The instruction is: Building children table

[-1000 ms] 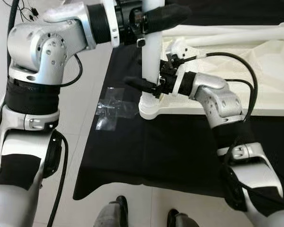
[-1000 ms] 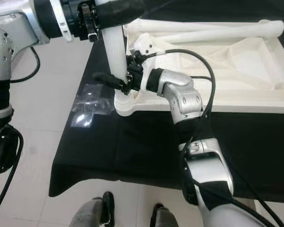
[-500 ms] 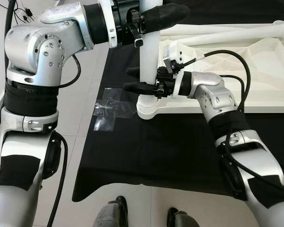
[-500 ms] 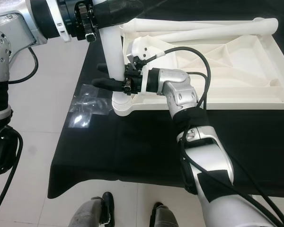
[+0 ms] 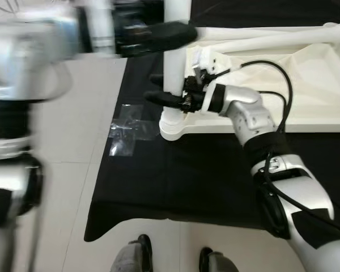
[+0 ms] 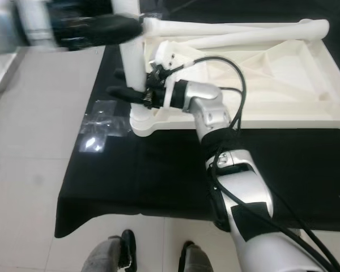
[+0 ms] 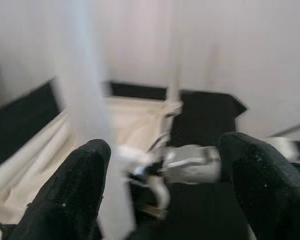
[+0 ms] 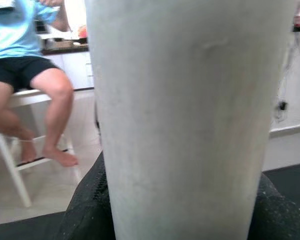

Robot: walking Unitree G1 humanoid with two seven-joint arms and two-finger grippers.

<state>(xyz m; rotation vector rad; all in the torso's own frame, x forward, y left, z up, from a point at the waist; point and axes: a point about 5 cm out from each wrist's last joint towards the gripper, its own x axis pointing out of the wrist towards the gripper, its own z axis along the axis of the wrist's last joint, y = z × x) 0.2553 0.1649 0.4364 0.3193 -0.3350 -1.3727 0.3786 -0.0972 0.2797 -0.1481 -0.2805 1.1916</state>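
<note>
Right gripper [image 5: 169,90]: fingers clamped round upright table leg [image 5: 175,56], at tabletop [image 5: 306,90] corner.
Left gripper [image 7: 165,185]: blurred, fingers apart.

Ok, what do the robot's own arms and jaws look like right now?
Both arms are silver shells with black joint sections. The right arm carries a looping black cable and a white block near the wrist. The right gripper and left gripper each end in long matte black jaws. The left arm is motion-blurred.
</note>
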